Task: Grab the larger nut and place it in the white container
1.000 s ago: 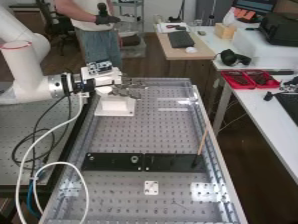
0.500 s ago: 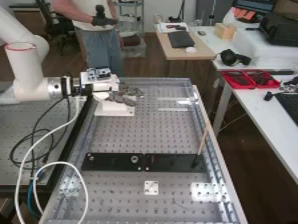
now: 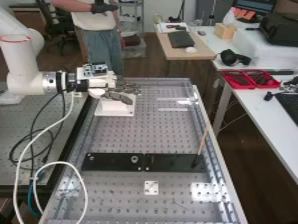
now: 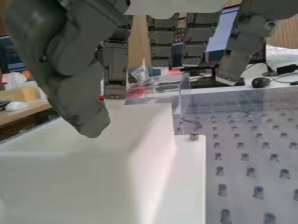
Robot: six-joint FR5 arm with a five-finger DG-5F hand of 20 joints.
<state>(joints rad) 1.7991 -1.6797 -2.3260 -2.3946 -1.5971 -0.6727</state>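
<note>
White container [image 3: 114, 107] on perforated bench [image 3: 126, 134]; hand [image 3: 118, 97] above, fingers relaxed.

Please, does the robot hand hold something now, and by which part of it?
Nothing visible is held: the hand is over the white container, its fingers fairly straight, with nothing between them and the thumb.

hand [image 3: 120, 97] over the white container [image 3: 110, 109], clear of black bar [image 3: 171, 163]
</note>
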